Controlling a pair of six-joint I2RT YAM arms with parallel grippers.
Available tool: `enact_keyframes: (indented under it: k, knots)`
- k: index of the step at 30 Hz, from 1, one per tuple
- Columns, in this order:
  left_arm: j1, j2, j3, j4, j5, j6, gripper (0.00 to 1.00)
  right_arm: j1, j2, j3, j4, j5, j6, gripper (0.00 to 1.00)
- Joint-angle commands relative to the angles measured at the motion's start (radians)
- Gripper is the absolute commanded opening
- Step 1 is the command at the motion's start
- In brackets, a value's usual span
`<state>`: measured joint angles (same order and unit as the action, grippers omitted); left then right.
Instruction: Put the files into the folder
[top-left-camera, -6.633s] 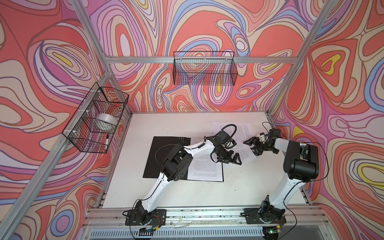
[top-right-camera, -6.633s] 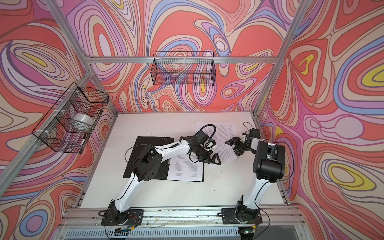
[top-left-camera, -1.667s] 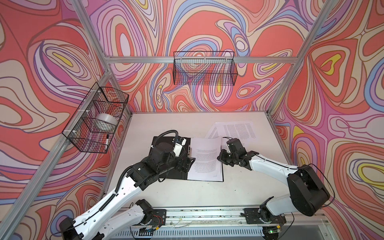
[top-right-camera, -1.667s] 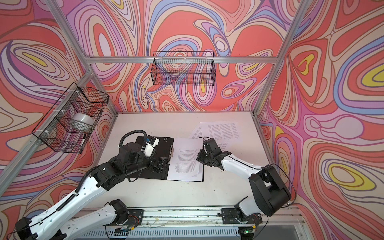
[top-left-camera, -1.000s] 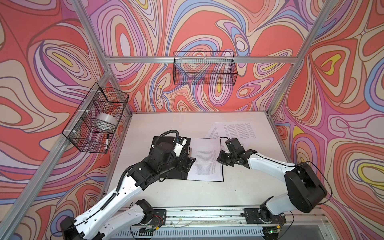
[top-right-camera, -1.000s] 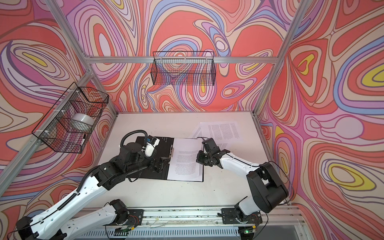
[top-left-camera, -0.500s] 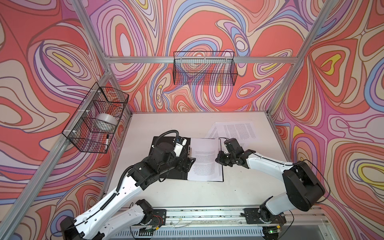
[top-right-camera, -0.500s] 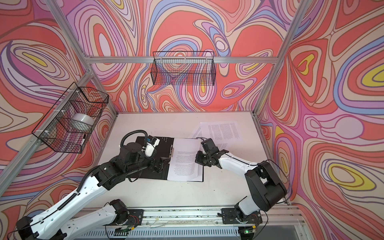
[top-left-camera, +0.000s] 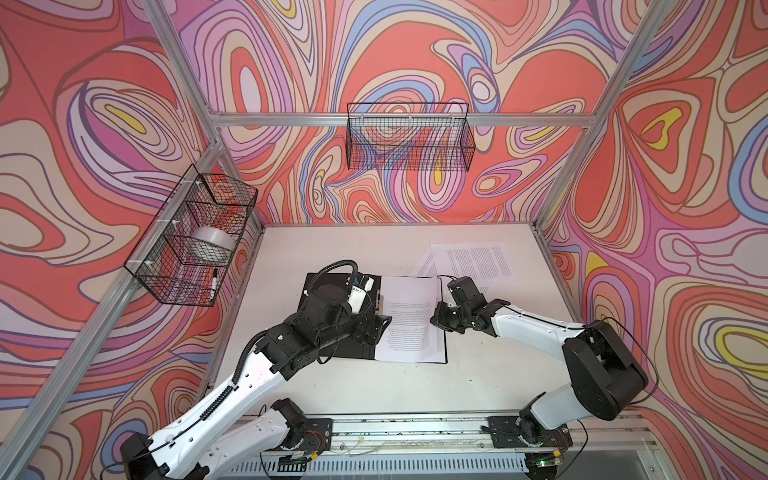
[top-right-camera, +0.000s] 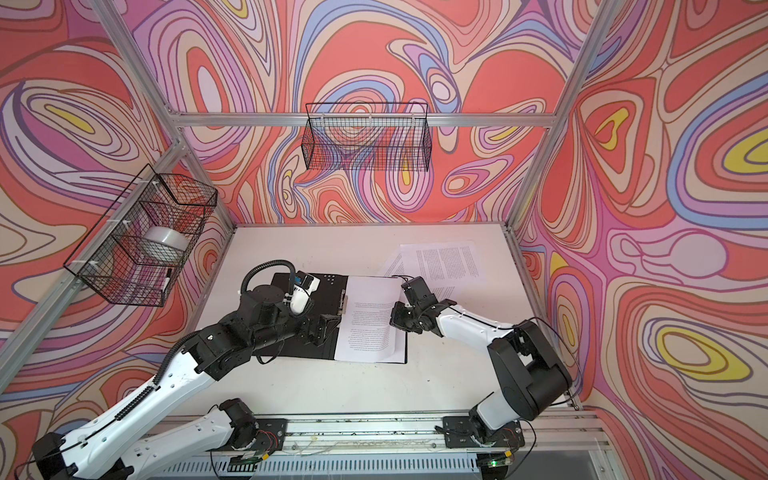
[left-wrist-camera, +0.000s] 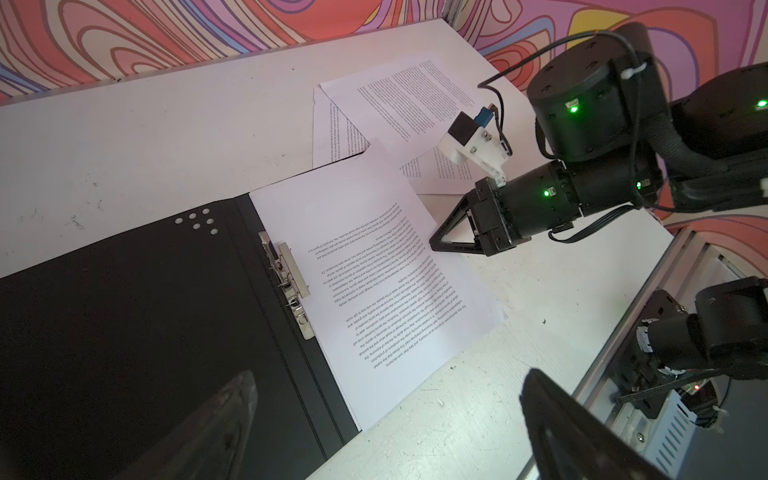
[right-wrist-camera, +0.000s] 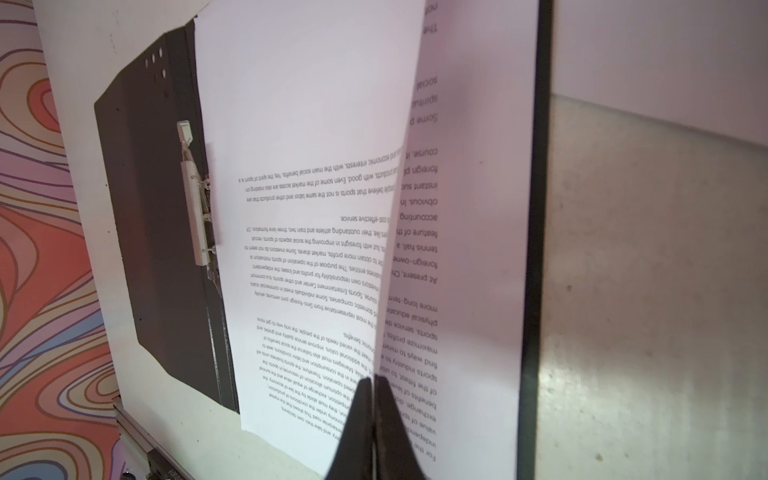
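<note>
I have bare desk (top-left-camera: 332, 249) behind the folder (left-wrist-camera: 124, 311) and a clear strip along its front edge. My left gripper (top-left-camera: 376, 328), jaws wide, crowds the spine clip (left-wrist-camera: 286, 274); the right gripper (right-wrist-camera: 374, 380), pinching a lifted sheet (right-wrist-camera: 311, 124), blocks the right edge. Loose files (top-left-camera: 473, 262) cover the far right corner.

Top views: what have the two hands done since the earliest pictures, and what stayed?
The right hand came from the loose sheets to the folder and is shut on the right edge of its top sheet. The left hand, open, drew back from that sheet to above the folder's black left half. The folder stayed; the loose sheets shifted.
</note>
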<state>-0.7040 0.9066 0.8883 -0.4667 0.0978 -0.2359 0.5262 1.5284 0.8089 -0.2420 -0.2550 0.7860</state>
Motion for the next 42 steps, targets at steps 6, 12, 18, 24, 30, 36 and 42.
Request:
enact_keyframes:
  k: [6,12,18,24,30,36,42]
  knots:
    - [0.005,0.002,-0.011,0.016,0.011,0.010,1.00,0.009,0.019,0.029,-0.014,0.006,-0.008,0.08]
    - [0.005,0.000,-0.011,0.016,0.014,0.010,1.00,0.009,0.028,0.044,-0.054,0.032,-0.016,0.20]
    - [0.005,0.000,-0.011,0.016,0.017,0.011,1.00,0.009,0.058,0.079,-0.104,0.060,-0.023,0.27]
    - [0.005,-0.003,-0.010,0.015,0.017,0.012,1.00,0.009,0.084,0.105,-0.131,0.076,-0.030,0.32]
    - [0.005,-0.002,-0.010,0.016,0.023,0.012,1.00,0.009,0.107,0.130,-0.161,0.100,-0.036,0.39]
    - [0.005,-0.002,-0.011,0.016,0.026,0.011,1.00,0.009,0.121,0.146,-0.185,0.115,-0.038,0.47]
    - [0.005,-0.003,-0.011,0.016,0.029,0.012,1.00,0.009,0.131,0.192,-0.286,0.205,-0.066,0.61]
